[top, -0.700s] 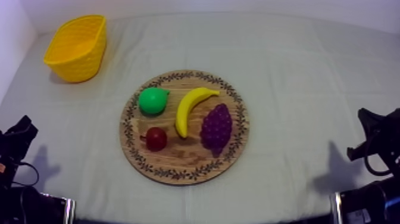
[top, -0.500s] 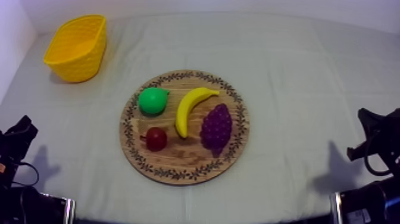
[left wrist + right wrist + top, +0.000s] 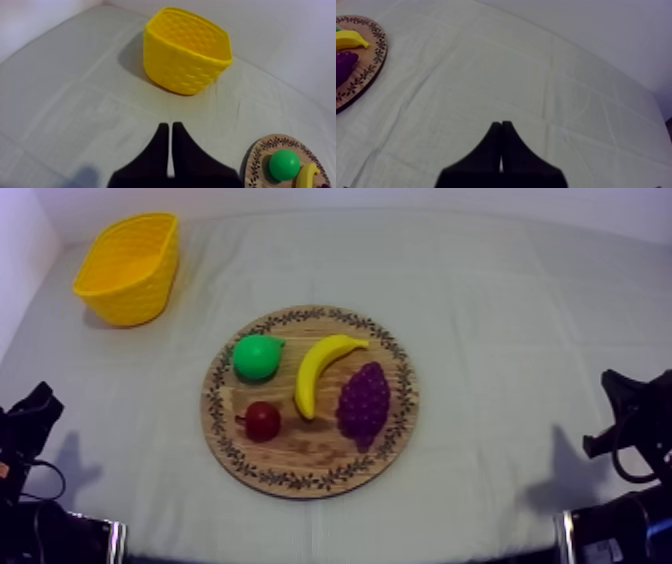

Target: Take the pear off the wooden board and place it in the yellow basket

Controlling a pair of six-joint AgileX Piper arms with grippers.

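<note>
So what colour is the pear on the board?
The pear is bright green, clearest in the top view.

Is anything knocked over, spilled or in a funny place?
Nothing stands out. The green pear, yellow banana, purple bunch of grapes and small red fruit all lie neatly on the round wooden board, and the yellow woven basket stands upright on the grey-white cloth, apart from the board.

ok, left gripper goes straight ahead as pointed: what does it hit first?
Probably the yellow basket: the left gripper, shut, points across bare cloth at its near wall. The pear and wooden board lie off to the side. Height unclear; cloth could come first.
</note>
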